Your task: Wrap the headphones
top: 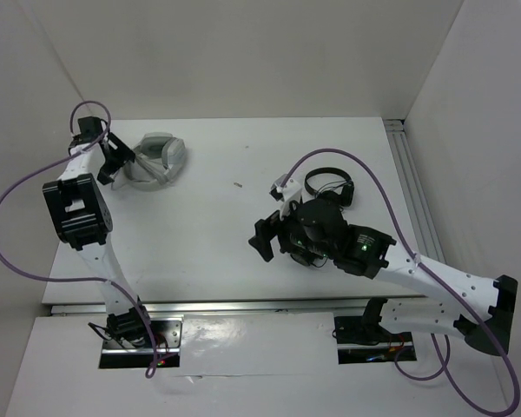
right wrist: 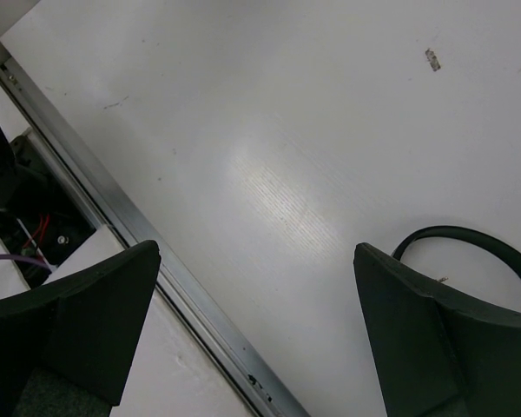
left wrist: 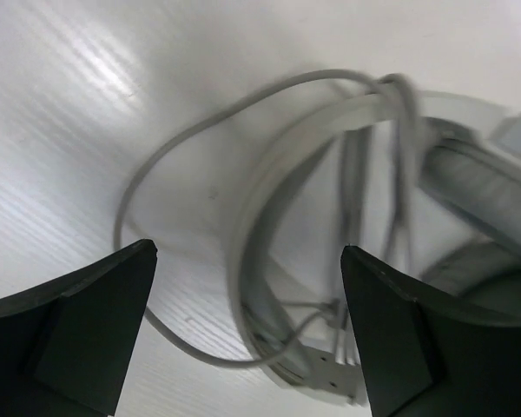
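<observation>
The headphones (top: 156, 156) are seen by the far left edge of the surface (top: 217, 226), under left jaws spread wide and empty. Right jaws, equally wide, hold nothing; open surface is seen between.

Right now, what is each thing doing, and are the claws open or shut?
headphones: lying on the table, not held.
cable: looped over the headband, one loop loose on the table.
left claw: open, empty.
right claw: open, empty.
black headphones: lying on the table, untouched.
</observation>
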Controlling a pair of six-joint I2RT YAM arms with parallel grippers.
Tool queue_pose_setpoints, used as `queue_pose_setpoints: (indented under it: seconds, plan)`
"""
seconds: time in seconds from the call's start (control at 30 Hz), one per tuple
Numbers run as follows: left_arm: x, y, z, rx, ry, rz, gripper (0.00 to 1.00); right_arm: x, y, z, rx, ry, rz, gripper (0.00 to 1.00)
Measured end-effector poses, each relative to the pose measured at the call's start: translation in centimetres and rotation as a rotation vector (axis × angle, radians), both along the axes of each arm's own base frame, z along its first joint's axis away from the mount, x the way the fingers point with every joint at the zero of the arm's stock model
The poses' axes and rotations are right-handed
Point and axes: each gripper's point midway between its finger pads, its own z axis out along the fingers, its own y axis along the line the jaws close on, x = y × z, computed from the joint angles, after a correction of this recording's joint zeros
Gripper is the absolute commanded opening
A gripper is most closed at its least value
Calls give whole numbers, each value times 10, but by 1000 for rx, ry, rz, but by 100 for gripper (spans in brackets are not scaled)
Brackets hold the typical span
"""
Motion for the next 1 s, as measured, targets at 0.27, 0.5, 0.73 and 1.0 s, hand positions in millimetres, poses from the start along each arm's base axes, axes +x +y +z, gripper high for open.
queue_pose_setpoints:
  seconds: [0.27, 0.5, 0.73, 1.0]
  plan:
    - [22, 1, 59, -52, -211, -18, 100, -1, 4, -2, 0, 5, 5, 100]
    - [-23, -13, 96, -84, -263, -22, 100, 8, -6, -1, -1, -3, -90, 100]
    - [-146, -120, 226, 14, -589, -222, 100, 18, -41, 22, -28, -36, -252, 100]
    - [-321, -177, 277, 189, -929, -370, 100, 11, -93, 60, 34, -94, -369, 100]
